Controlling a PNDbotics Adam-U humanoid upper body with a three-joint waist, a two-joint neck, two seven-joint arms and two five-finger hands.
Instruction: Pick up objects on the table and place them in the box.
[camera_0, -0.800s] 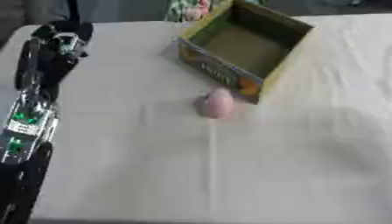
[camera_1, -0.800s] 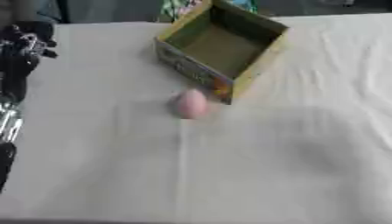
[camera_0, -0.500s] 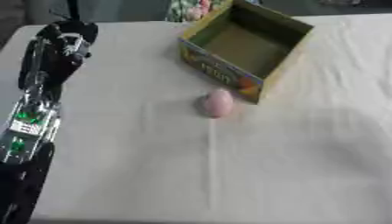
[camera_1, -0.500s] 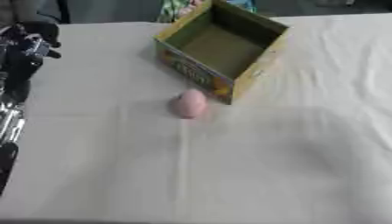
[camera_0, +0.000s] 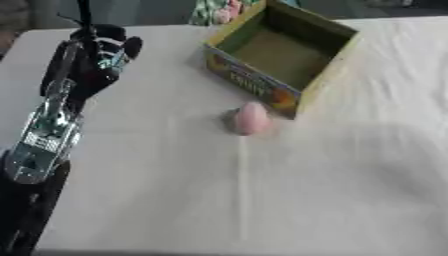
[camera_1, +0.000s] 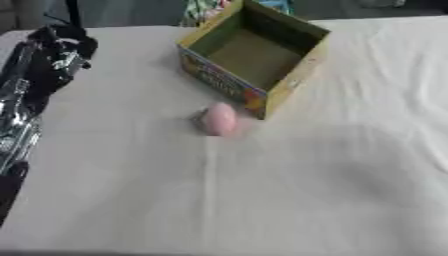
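The left robot hand (camera_0: 101, 47) is hovering over the far left part of the bench (camera_0: 332, 190), well apart from the other things. It is holding nothing, and I cannot tell if its dark fingers are spread or curled. A pink egg-shaped object (camera_0: 251, 118) is lying on the white cloth just beside the near corner of the open cardboard box (camera_0: 249, 85), outside it. The box is showing a bare brown bottom inside.

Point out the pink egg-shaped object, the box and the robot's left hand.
pink egg-shaped object (camera_0: 251, 119), left eye view, middle of its body.
box (camera_0: 254, 86), left eye view, printed front wall.
left hand (camera_0: 103, 52), left eye view, the hand's middle.
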